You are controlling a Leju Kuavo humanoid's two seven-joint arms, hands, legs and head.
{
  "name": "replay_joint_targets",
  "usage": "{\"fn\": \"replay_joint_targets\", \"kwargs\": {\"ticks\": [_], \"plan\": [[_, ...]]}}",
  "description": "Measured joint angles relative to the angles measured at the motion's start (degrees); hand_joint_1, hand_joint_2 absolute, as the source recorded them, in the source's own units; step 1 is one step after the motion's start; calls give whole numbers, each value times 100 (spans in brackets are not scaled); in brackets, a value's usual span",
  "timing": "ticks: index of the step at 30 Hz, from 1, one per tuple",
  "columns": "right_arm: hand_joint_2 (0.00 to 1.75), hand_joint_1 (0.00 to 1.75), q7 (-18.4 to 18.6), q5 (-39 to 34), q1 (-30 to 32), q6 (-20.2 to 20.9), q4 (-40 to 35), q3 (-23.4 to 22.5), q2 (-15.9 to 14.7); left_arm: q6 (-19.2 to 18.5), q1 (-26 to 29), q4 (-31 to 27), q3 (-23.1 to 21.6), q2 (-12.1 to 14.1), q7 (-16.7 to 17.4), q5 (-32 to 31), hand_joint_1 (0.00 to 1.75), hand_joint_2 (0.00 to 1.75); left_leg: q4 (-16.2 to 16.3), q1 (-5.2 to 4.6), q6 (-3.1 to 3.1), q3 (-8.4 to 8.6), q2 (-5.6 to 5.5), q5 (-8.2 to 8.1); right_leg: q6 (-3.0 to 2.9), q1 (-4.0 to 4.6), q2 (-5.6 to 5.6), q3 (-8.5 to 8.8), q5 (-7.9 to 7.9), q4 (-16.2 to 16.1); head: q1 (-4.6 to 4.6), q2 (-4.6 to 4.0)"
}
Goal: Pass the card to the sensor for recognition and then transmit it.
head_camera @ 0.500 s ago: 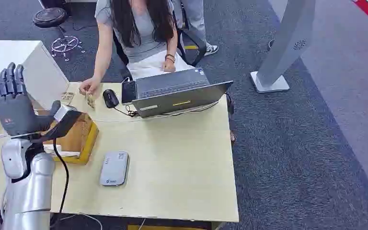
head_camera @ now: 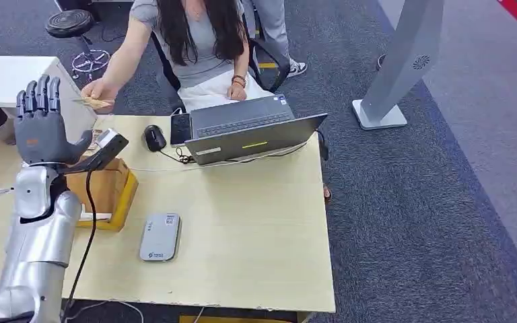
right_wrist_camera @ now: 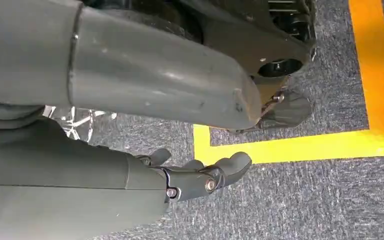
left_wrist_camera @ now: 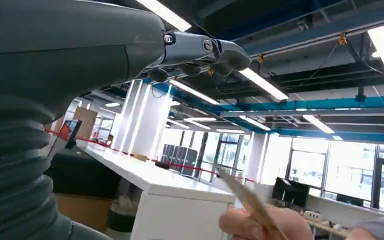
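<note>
On the pale wooden desk we note a flat grey card sensor, an open grey laptop, a black mouse and a brown cardboard box; dark grey carpet surrounds it. Our left hand is raised, fingers spread, holding nothing. A seated person's hand holds the thin tan card just beside it. Our right hand hangs over carpet, fingers loosely apart, empty.

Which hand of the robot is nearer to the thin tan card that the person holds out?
Left. The left hand is raised, fingers apart, just beside the thin tan card. The right hand hangs down near the carpet floor, far from it.
</note>
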Motion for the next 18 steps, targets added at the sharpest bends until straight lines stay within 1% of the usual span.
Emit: {"fn": "replay_joint_targets", "kwargs": {"ticks": [10, 11, 12, 18], "plan": [[0, 0, 0, 24, 2, 2, 7, 24, 0, -7, -10, 206, -42, 52, 11, -11, 0, 175, 0, 0, 0, -3, -1, 0, 0, 0, -1, -1, 0, 0, 2, 0], [0, 0, 0, 24, 3, 2, 7, 28, 0, -9, -10, 210, -44, 57, 39, -15, 58, 175, 0, 0, 0, -4, -1, 0, 0, 0, -1, -1, 0, 0, 0, 0], [0, 0, 0, 35, 3, 4, 9, 35, 0, -9, -10, 219, -50, 70, 50, -15, 175, 175, 0, 0, 0, -4, -1, 0, 0, 0, -1, -1, 0, 0, 2, 0], [0, 0, 13, 92, 4, 2, 17, 63, 2, -18, 3, 234, -66, 92, 76, -61, 175, 175, 0, 0, 0, -5, -2, 0, 0, 0, -2, -2, 0, 0, 2, 0]]}}
